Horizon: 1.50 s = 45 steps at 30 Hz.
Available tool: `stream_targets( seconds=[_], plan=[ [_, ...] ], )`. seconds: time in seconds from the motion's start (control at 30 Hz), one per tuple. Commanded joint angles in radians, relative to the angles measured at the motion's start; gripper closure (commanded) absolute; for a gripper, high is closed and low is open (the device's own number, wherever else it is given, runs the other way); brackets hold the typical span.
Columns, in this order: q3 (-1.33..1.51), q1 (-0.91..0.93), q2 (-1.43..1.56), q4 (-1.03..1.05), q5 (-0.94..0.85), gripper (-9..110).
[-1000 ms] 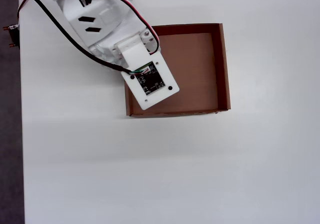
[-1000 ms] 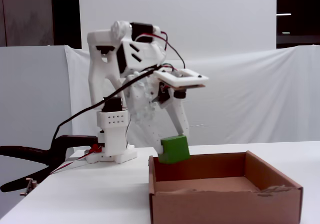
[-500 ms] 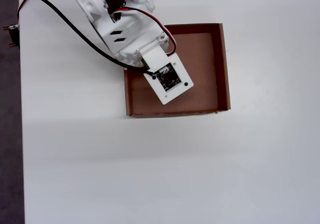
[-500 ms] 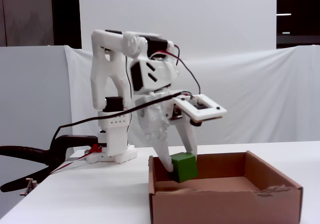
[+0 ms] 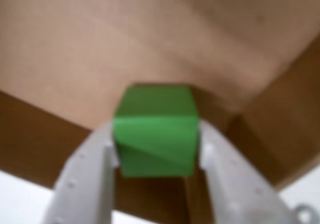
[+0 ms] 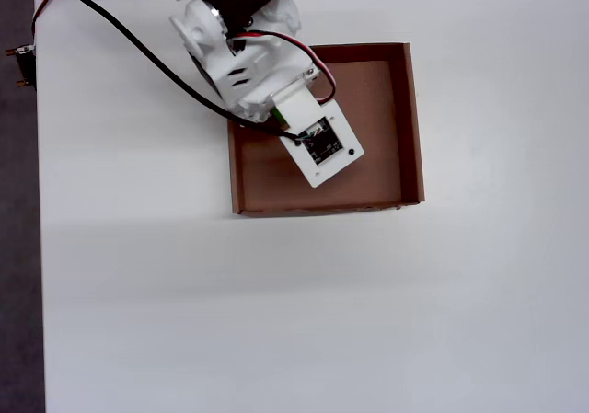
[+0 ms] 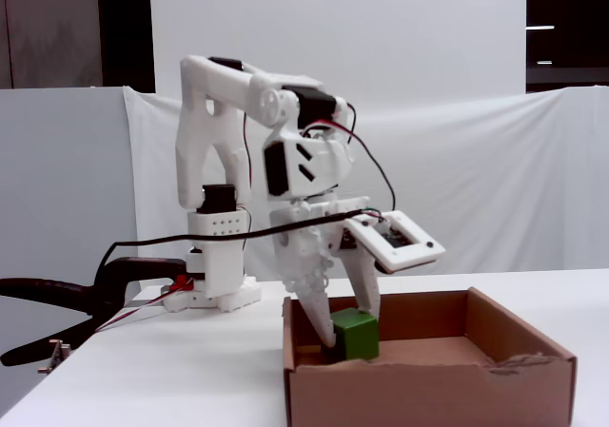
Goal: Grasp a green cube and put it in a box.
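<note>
In the wrist view, the green cube [image 5: 155, 131] is pinched between my gripper's [image 5: 156, 136] two white fingers, with the brown floor of the box [image 5: 125, 44] right behind it. The fixed view shows my gripper [image 7: 344, 337] shut on the green cube [image 7: 355, 335], low inside the box [image 7: 428, 389] near its left wall. Whether the cube touches the floor I cannot tell. In the overhead view the arm and its camera board [image 6: 322, 144] hang over the left half of the box [image 6: 411, 128] and hide the cube.
The arm's base [image 7: 214, 284] stands behind the box on the left, with a black clamp [image 7: 57, 299] further left. In the overhead view the table's left edge [image 6: 39, 247] borders a dark strip. White table lies in front of the box.
The gripper has come down with the cube, from above the box's left wall to low inside it. In the overhead view it has shifted slightly right.
</note>
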Motion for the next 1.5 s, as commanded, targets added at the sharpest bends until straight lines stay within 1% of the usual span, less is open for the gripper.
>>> stream_targets(
  seconds=[0.0, 0.83, 1.03, 1.13, 1.3, 1.47],
  plan=[
    [-0.057, -0.009, 0.006, -0.011, 0.002, 88],
    [-0.058, -0.012, -0.005, -0.015, 0.003, 88],
    [-0.058, -0.011, -0.006, -0.018, 0.003, 82],
    [-0.058, 0.0, 0.006, -0.018, 0.003, 80],
    [-0.072, 0.046, 0.08, 0.029, 0.011, 80],
    [-0.029, 0.127, 0.241, 0.063, 0.054, 80]
  ],
)
